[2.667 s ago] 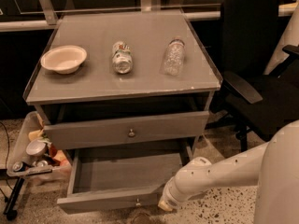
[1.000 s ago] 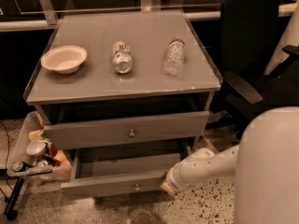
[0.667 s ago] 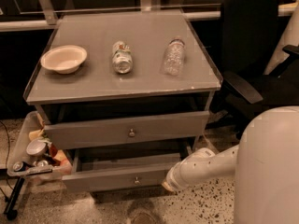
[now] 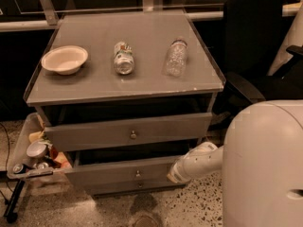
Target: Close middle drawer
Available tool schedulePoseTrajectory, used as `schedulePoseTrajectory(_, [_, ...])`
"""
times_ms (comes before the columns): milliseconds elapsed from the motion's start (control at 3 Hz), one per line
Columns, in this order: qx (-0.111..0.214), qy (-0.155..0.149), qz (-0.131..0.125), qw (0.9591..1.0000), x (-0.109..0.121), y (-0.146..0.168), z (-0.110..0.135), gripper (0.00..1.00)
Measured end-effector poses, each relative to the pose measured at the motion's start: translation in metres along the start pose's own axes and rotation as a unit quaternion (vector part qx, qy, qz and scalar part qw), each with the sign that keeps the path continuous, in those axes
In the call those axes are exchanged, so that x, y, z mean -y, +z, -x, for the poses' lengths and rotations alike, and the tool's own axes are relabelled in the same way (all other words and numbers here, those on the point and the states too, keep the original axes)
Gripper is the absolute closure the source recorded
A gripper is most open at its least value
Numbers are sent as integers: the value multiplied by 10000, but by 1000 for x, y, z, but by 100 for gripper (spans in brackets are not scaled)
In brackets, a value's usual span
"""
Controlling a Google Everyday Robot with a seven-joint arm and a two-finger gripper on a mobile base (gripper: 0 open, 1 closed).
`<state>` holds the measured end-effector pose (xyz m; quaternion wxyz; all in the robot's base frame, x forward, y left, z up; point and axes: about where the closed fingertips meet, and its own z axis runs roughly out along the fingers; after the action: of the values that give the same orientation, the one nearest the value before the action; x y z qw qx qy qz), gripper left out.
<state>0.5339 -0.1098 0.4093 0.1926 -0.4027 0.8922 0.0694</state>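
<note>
The middle drawer (image 4: pixel 118 173) is a narrow grey front with a small round knob (image 4: pixel 138 174). It sits between the taller top drawer (image 4: pixel 94 135) and the lowest drawer (image 4: pixel 113 187). It stands only slightly out from the cabinet, with a dark gap above it. My white arm reaches in from the right. Its gripper (image 4: pixel 173 175) is at the right end of the middle drawer's front, against or very close to it.
On the cabinet top lie a white bowl (image 4: pixel 64 59), a can (image 4: pixel 123 57) on its side and a clear plastic bottle (image 4: pixel 176 56). A black office chair (image 4: pixel 255 46) stands at the right. A cluttered side tray (image 4: pixel 22 148) hangs at the left. My white body (image 4: pixel 265 169) fills the lower right.
The middle drawer has slid from wide open to almost in. My arm has followed it inward toward the cabinet.
</note>
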Motion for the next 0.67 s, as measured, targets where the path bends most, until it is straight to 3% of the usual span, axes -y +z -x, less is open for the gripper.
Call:
schedulePoseTrajectory(333, [86,250,-28,9996,5,4,3,100])
schedulePoseTrajectory(667, [330,736,-290,9963,35,5,23,100])
